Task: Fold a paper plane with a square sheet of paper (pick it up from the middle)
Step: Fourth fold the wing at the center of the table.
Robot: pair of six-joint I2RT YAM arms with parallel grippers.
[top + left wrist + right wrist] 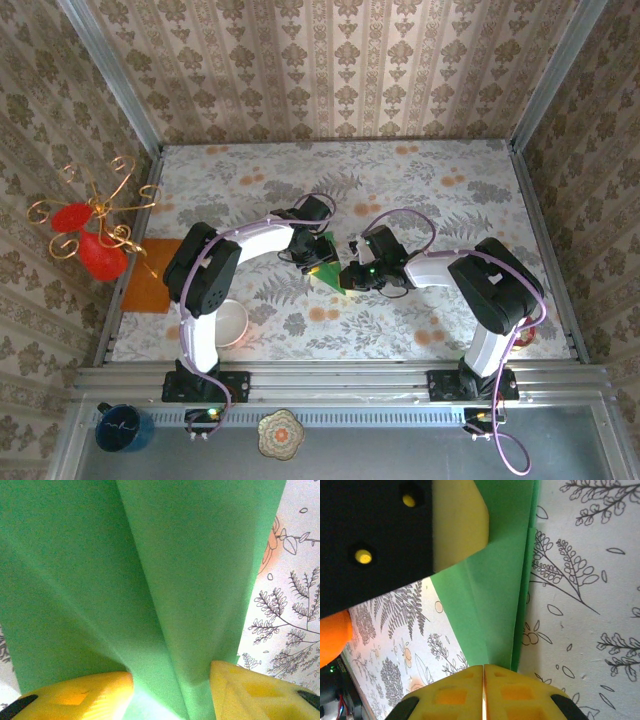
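Overall, floral-print table (pixel 450 190) beneath paper plane (pixel 325 262), damask wallpaper (pixel 330 60) on 3 sides.

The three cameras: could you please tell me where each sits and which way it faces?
Top external: above and behind the bases, looking down at the table; both arms show, left gripper and right gripper meeting at the green paper.
Left wrist: on that arm, looking past its parted fingers at the paper between.
Right wrist: on that arm, looking past its shut fingers at the paper.
Shared: all show the paper; right wrist also catches the left gripper.
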